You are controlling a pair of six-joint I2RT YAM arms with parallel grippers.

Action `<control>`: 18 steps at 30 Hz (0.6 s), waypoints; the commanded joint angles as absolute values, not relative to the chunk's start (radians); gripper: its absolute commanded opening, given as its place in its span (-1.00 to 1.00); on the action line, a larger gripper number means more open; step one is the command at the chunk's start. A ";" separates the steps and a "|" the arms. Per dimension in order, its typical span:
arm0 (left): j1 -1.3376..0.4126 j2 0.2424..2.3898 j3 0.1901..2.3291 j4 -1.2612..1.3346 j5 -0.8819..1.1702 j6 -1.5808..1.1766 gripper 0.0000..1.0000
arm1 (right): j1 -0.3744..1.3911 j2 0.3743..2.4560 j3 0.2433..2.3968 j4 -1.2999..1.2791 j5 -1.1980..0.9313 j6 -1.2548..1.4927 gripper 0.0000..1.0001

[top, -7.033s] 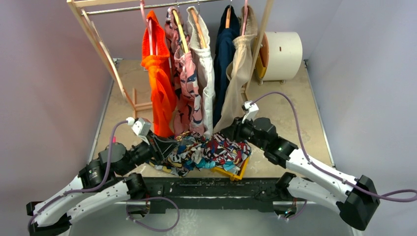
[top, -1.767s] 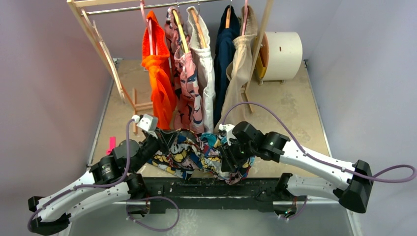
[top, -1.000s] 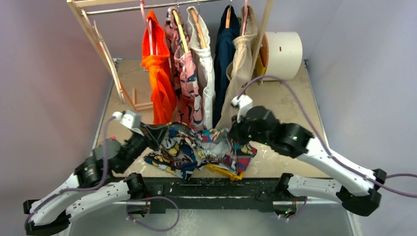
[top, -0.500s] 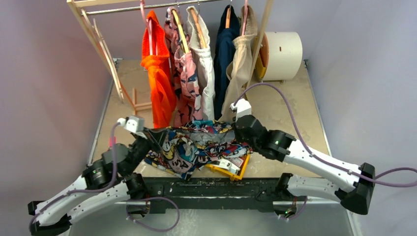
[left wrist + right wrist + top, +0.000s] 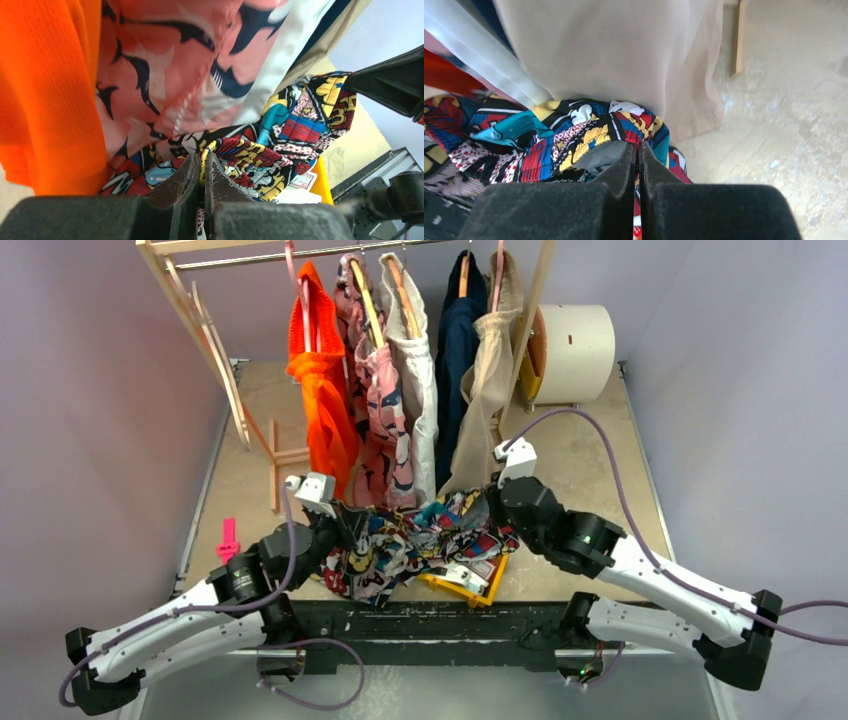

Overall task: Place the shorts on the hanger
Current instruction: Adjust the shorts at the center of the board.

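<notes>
Top external: shorts (image 5: 415, 540) are held lifted just in front of clothes rack (image 5: 203, 340), one edge clamped in left gripper (image 5: 340, 527), the other in right gripper (image 5: 497, 512). Spreading step is judged underway. Next the hanger, not made out, must be found and threaded.

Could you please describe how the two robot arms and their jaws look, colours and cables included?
The left arm and right arm have white shells, black joints and black bases. A thin lilac cable loops from each to a small white camera box at the wrist. The jaws are black, flat and tapered, with a matte finish.
</notes>
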State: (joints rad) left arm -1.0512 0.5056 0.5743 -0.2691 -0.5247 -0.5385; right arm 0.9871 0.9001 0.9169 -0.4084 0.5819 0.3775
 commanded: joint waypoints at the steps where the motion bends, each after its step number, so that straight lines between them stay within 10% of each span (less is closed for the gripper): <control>1: -1.049 0.480 0.511 -0.210 -0.484 -0.638 -1.00 | 0.985 0.875 0.865 -0.403 0.544 0.452 -1.00; 10: -1.048 0.477 0.509 -0.266 -0.503 -0.686 -0.42 | 0.985 0.863 0.859 -0.402 0.499 0.442 -0.98; 18: -1.049 0.501 0.526 -0.294 -0.488 -0.711 -0.15 | 0.985 0.868 0.860 -0.406 0.447 0.453 -0.33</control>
State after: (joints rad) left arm -1.0512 0.4995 0.4923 -0.2886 -0.5003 -0.6842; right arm 0.9871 0.8753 0.8417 -0.4263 0.4721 0.4408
